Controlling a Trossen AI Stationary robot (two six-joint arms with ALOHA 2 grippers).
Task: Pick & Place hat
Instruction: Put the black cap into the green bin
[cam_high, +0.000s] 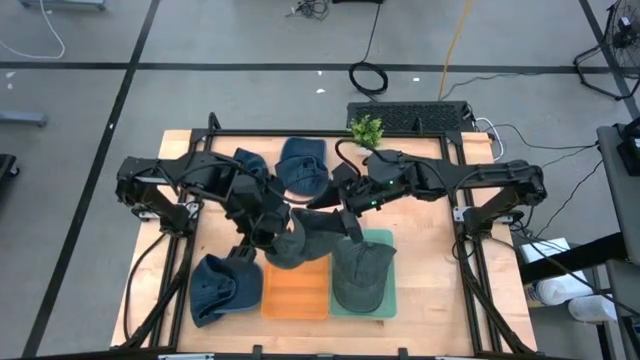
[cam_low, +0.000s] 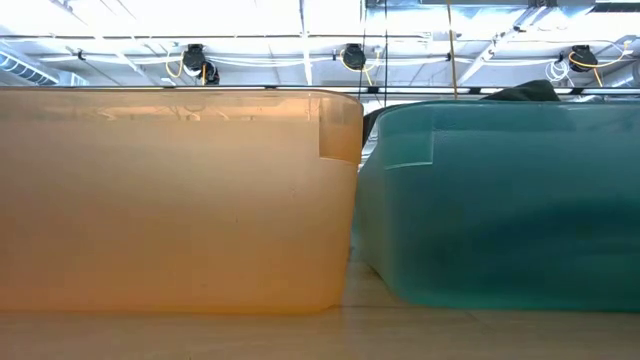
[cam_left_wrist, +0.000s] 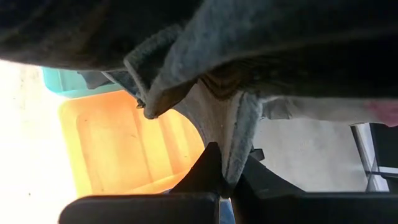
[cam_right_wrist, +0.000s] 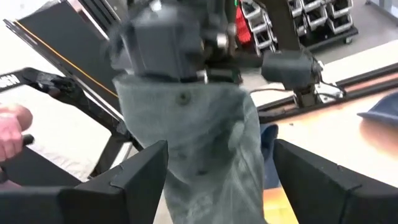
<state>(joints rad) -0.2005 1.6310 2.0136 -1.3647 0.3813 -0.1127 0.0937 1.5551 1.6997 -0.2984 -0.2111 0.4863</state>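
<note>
High view, left to right: blue hat (cam_high: 222, 290) on the table at seven o'clock, left gripper (cam_high: 268, 238) pinched tight on a grey hat (cam_high: 305, 240) held up over the orange bin (cam_high: 296, 290) near centre. Right gripper (cam_high: 348, 215) at that hat's two o'clock edge, fingers spread wide around the cloth. Green bin (cam_high: 386, 300) at five o'clock, green hat (cam_high: 360, 275) inside.
</note>
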